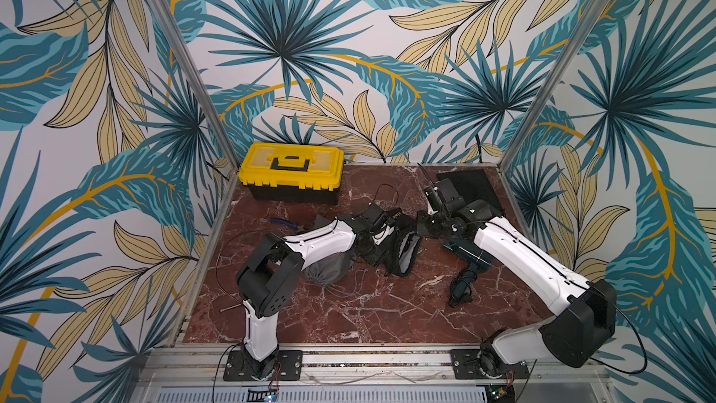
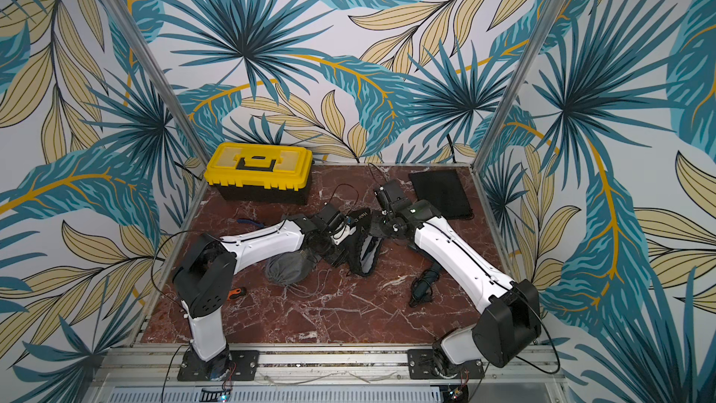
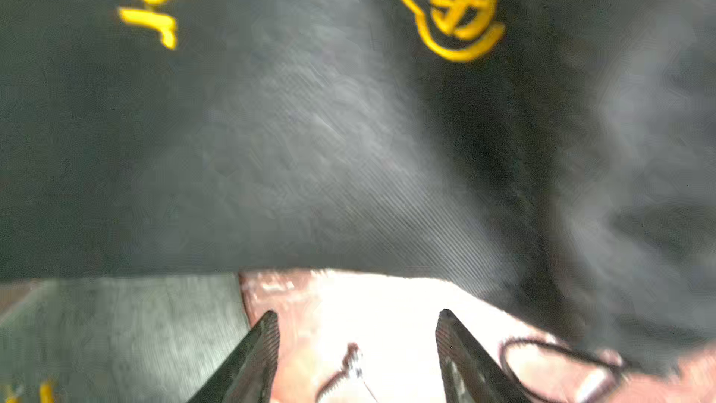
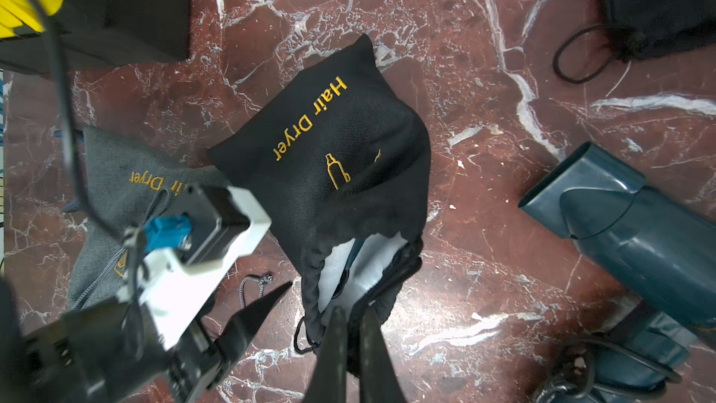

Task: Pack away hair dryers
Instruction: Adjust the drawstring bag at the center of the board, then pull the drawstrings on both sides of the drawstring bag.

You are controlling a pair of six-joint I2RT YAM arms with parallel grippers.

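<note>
Hair dryers: 2 show. 1 dark teal hair dryer lies on the table beside the right arm, with its cord round the handle. 1 dark hair dryer shows partly inside the black bag's mouth.
Bags: 3. 1 black bag lettered "Hair Dryer" lies mid-table. 1 gray bag with the same lettering touches it. 1 flat black pouch lies in the far right corner.
Left tool: the left gripper has its jaws apart and empty, just beside the black bag.
Right tool: the right gripper is pinched tight on the rim of the black bag's mouth.
Surface: red-brown marbled table.
Room: leaf-print walls.
Around: 1 yellow toolbox, lid down, far left; 1 blue-handled pliers; 1 orange-handled screwdriver.
In the way: in both top views the right arm covers much of the teal dryer, and the left arm overlaps the gray bag.
</note>
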